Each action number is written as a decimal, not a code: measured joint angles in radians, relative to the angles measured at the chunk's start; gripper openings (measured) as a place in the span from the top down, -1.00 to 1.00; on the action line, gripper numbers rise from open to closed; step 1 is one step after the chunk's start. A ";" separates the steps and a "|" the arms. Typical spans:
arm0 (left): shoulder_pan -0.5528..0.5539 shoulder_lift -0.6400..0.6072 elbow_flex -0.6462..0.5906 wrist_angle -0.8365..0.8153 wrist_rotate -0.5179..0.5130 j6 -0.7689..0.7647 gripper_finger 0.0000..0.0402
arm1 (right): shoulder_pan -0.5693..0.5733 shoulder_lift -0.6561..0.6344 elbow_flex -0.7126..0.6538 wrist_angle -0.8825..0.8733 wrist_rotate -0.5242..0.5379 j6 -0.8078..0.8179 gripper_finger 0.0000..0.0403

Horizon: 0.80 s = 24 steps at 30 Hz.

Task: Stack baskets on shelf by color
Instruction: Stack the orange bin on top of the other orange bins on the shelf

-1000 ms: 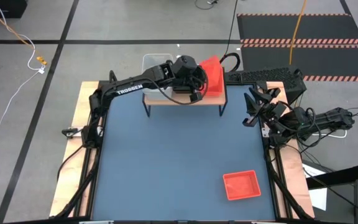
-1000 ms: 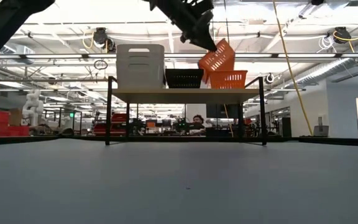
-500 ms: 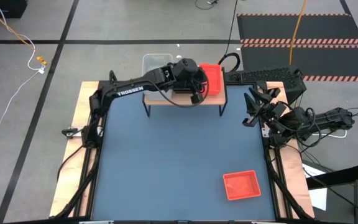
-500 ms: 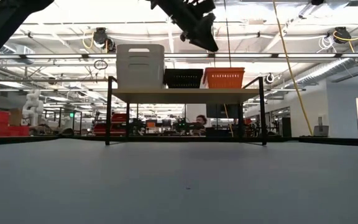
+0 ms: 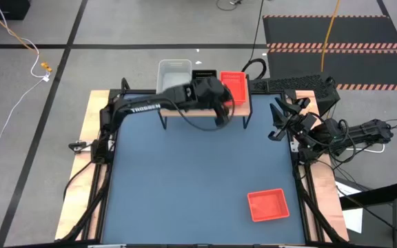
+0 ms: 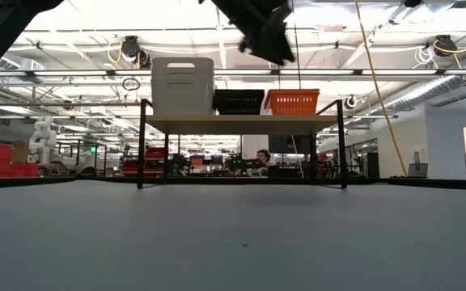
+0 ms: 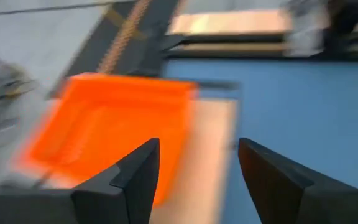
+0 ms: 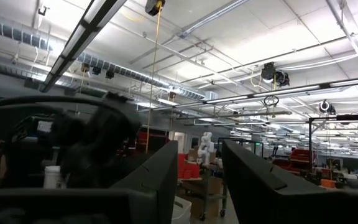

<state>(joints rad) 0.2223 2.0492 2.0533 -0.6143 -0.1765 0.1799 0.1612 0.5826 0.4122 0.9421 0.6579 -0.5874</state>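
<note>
The shelf (image 6: pixel 241 123) stands at the table's far edge. On it, left to right, sit a white basket stack (image 6: pixel 183 85), a black basket (image 6: pixel 239 101) and a red basket (image 6: pixel 292 101), each resting on its bottom. Another red basket (image 5: pixel 266 205) lies on the table near the right front. My left gripper (image 7: pixel 197 146) is open and empty. It hovers above the shelf's near edge (image 5: pixel 220 117), just in front of the red basket (image 7: pixel 114 134). My right gripper (image 8: pixel 199 149) is open at the table's right edge (image 5: pixel 281 118), pointing up.
The blue table top (image 5: pixel 185 179) spreads in front of the shelf. Only the loose red basket lies on it. Cables and a dark mat lie on the floor beyond the table (image 5: pixel 329 34).
My left gripper has let go of the tilted red basket. The basket has dropped level onto the red one at the shelf's right end. The gripper has then drawn back a little, to just in front of the red basket.
</note>
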 joint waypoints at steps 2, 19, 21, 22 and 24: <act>-0.039 0.009 -0.048 0.053 0.063 0.001 -0.04 | 0.000 0.000 0.000 0.000 0.000 0.000 0.41; -0.346 0.055 -0.511 0.712 0.298 0.583 0.29 | 0.000 -0.001 0.000 0.004 -0.005 0.003 0.41; -0.356 0.099 -0.524 0.789 0.317 0.629 0.29 | 0.000 -0.001 0.000 0.004 -0.006 0.005 0.41; -0.358 0.118 -0.525 0.805 0.316 0.643 0.29 | 0.000 0.000 0.000 0.004 -0.006 0.003 0.41; -0.363 0.152 -0.520 0.844 0.322 0.637 0.29 | 0.000 0.007 0.000 0.005 -0.005 -0.001 0.41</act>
<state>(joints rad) -0.1410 2.2016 1.5329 0.2296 0.1456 0.8168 0.1616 0.5895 0.4122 0.9470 0.6532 -0.5880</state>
